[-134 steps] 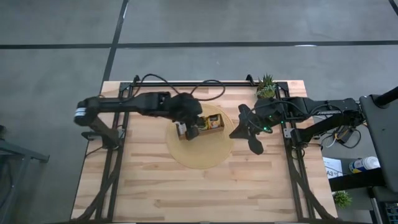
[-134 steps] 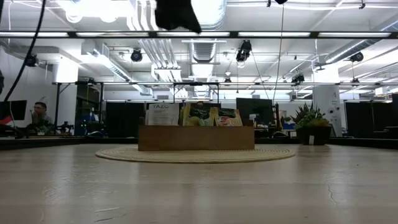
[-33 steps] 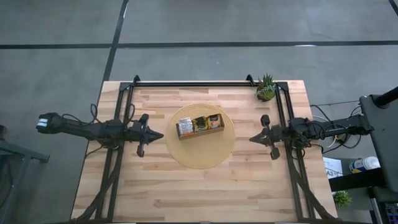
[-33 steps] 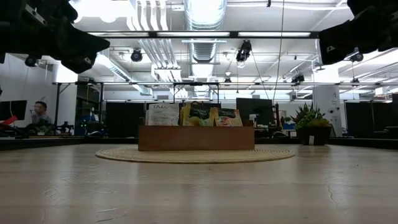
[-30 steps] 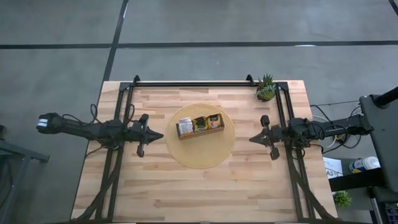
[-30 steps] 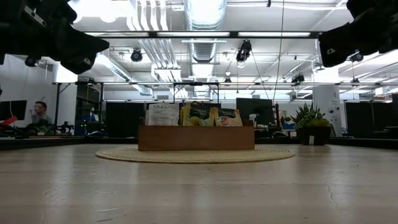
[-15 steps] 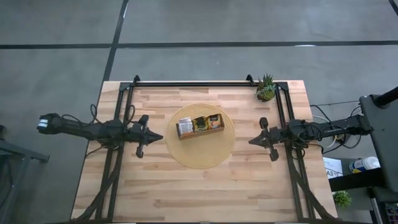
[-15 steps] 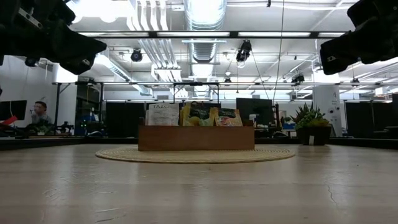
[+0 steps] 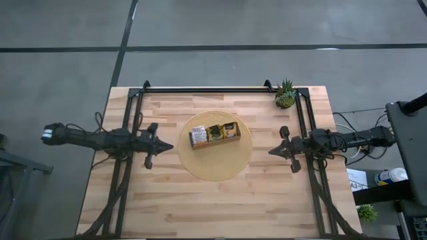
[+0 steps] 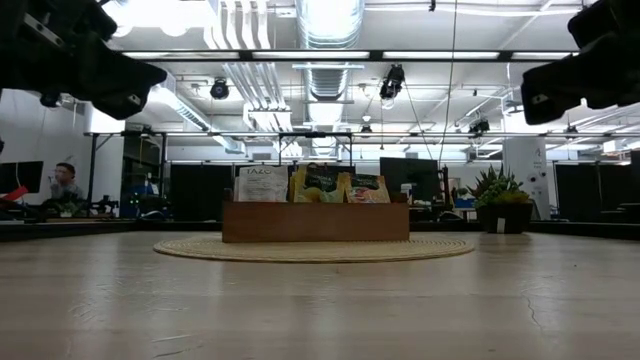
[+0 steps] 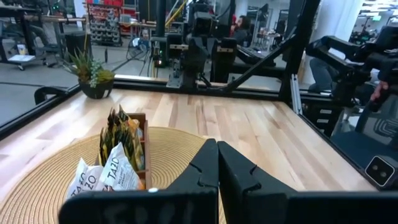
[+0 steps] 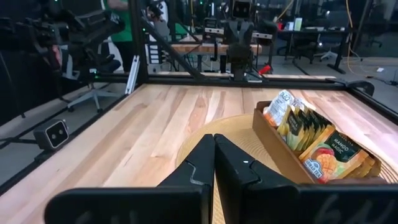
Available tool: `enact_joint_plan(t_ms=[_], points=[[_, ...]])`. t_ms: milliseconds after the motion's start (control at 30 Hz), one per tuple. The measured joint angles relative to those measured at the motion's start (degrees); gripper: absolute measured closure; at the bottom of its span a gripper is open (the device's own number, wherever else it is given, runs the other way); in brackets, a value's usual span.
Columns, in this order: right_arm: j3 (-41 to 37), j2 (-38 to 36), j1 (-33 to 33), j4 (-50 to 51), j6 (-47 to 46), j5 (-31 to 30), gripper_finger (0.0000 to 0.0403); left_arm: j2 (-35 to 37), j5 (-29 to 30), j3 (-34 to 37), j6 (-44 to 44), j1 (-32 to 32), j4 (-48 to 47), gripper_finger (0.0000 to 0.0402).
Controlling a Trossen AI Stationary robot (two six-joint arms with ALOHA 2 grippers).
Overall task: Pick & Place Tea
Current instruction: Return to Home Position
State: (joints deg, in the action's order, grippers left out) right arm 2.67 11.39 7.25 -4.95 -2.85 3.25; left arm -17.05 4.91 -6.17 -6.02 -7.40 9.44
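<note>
The tea sachets (image 9: 214,133) stand upright in a brown wooden tray (image 10: 315,223): white ones (image 11: 93,179) at one end, yellow-green ones (image 12: 303,129) in the middle, orange ones (image 12: 336,151) at the other end. The tray rests on a round woven mat (image 9: 215,163) at the table's middle. My left gripper (image 9: 170,146) hangs shut and level, left of the mat and above the table, and touches nothing. My right gripper (image 9: 270,151) is shut and level on the mat's right side, and its fingers are bare too.
A small potted plant (image 9: 285,93) stands at the far right corner. Black frame rails (image 9: 207,89) run along the table's far edge and down both sides. Bare wood (image 9: 213,207) lies between the mat and the near edge. A person (image 10: 65,185) sits in the room behind.
My right gripper has sunk a good way, turned and closed. The tray and the sachets have not moved.
</note>
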Motion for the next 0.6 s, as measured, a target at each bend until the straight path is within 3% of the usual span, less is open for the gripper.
enact_joint_plan(t_ms=[300, 600], points=[[-0.76, -3.86, 0.0, 1.29, 0.44, 0.0, 0.0394, 4.44, 0.0, 0.0, 0.09, 0.0, -3.96, 0.0402], [-1.04, -5.42, 0.0, 3.47, -0.12, 0.28, 0.0394, 10.8, -1.35, 3.61, -2.49, 0.02, -1.97, 0.0402]])
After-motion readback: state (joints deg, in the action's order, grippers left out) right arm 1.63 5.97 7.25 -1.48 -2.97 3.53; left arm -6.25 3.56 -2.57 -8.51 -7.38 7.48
